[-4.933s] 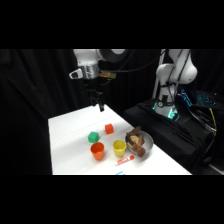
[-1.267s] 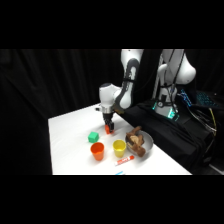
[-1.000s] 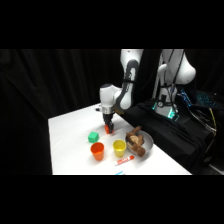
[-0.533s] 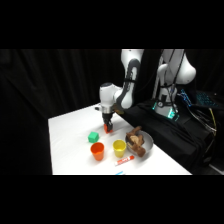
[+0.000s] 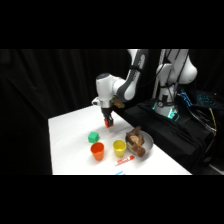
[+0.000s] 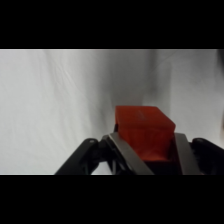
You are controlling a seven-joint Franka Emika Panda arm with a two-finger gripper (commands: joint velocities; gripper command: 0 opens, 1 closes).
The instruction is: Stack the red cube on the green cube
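The red cube sits between my two fingers in the wrist view, and my gripper is shut on it. Seen from the side, the gripper holds the red cube a little above the white table. The green cube rests on the table, lower and to the left of the gripper, apart from it. The wrist view does not show the green cube.
An orange-red cup and a yellow cup stand near the table's front edge. A grey bowl with brown items is at the right. A red-capped marker lies in front of the yellow cup.
Since the earliest frame the arm came down and closed on the red cube. Over the last second it has risen slightly with the cube.
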